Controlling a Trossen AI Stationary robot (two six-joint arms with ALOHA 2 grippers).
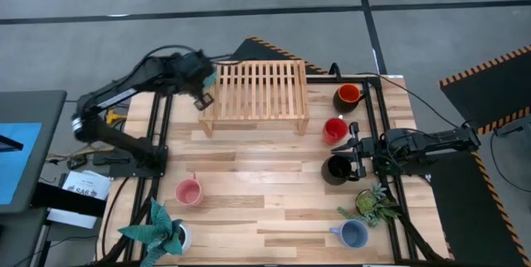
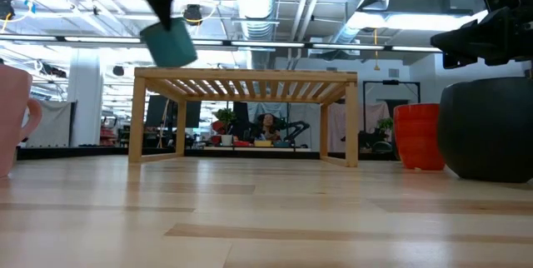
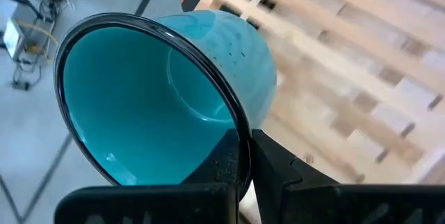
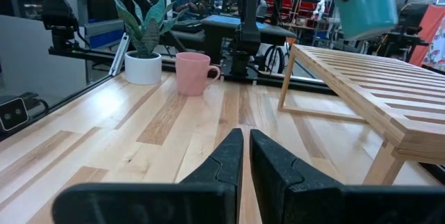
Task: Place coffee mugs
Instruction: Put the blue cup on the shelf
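My left gripper [image 2: 166,2] is shut on the teal mug [image 2: 171,42], held in the air over the far left corner of the wooden slatted rack [image 1: 255,93]. The red mug [image 1: 334,128], the black mug [image 1: 336,169] and the orange-and-dark mug [image 1: 348,95] stand on the table right of the rack. The pink mug [image 1: 189,191] stands near the left edge, and the pale blue mug [image 1: 354,234] near the near right corner. My right gripper [image 4: 246,147] is shut and empty, hovering just right of the black mug and pointing toward the table's left. My left gripper holds the teal mug by its dark rim [image 3: 240,137], one finger [image 3: 222,165] inside the cup and the other [image 3: 292,175] outside against the wall. The fingers come from above. The mug is lifted clear and hangs tilted below them, above the rack's left end.
Two potted green plants stand on the table, one at the near left corner [image 1: 162,232] and one by the right edge [image 1: 373,205]. A black frame [image 1: 390,118] runs along the table's right side. Open wood lies in the table's middle, near the rack's front.
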